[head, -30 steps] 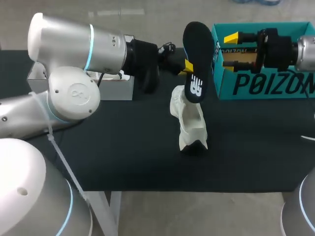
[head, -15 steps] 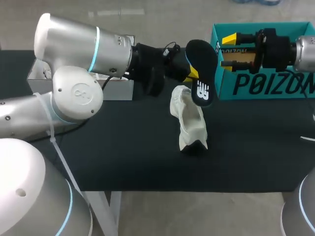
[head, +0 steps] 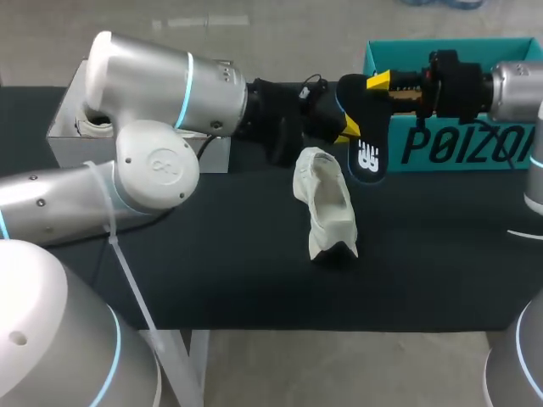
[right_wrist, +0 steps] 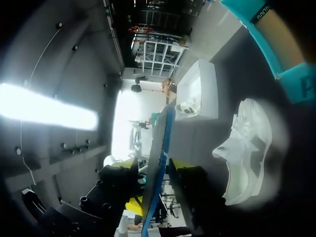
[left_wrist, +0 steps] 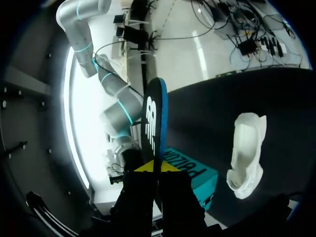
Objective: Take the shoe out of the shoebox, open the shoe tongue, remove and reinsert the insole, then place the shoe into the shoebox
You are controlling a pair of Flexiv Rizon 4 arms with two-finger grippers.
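One black insole (head: 366,153) hangs upright above the table (head: 254,271), clenched in the left end effector (head: 348,127). The right end effector (head: 382,85) meets its upper end; I cannot tell if it grips. One white shoe (head: 325,203) lies at the insole's 6 o'clock, and one teal shoebox (head: 458,148) stands at 3 o'clock.

A white shoe (head: 327,203) near the left pincer (head: 346,129), a teal shoebox (head: 458,148) ahead of it and a white box (head: 66,136) are borne by the bench (head: 212,254).
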